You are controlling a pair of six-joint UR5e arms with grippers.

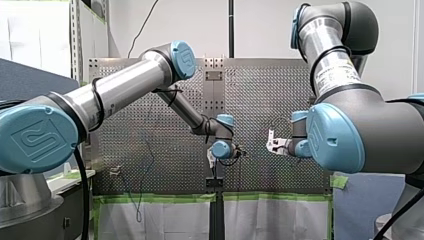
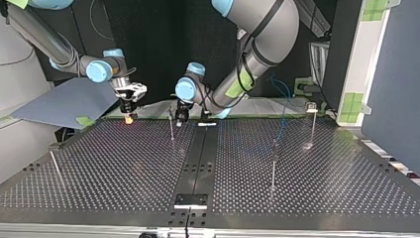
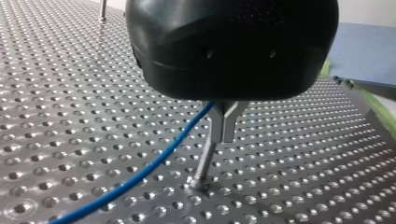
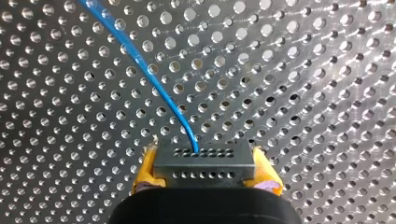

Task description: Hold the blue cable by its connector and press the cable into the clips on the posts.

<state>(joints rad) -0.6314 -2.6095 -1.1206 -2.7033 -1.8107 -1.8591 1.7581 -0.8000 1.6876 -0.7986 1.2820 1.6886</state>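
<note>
While my right gripper (image 2: 130, 111), upper left in the top view, stands clamped on the connector (image 4: 204, 164), the blue cable (image 4: 154, 77) runs lengthwise rightward to my left gripper (image 3: 223, 133), upper centre. Its metal fingers seem closed around the cable, just above a post (image 3: 204, 163), so this arm is nearer for pressing.

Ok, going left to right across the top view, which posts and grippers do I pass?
Thin post near the left edge → my right gripper → post → my left gripper → post by the blue cable, standing at → clip-topped post.
</note>
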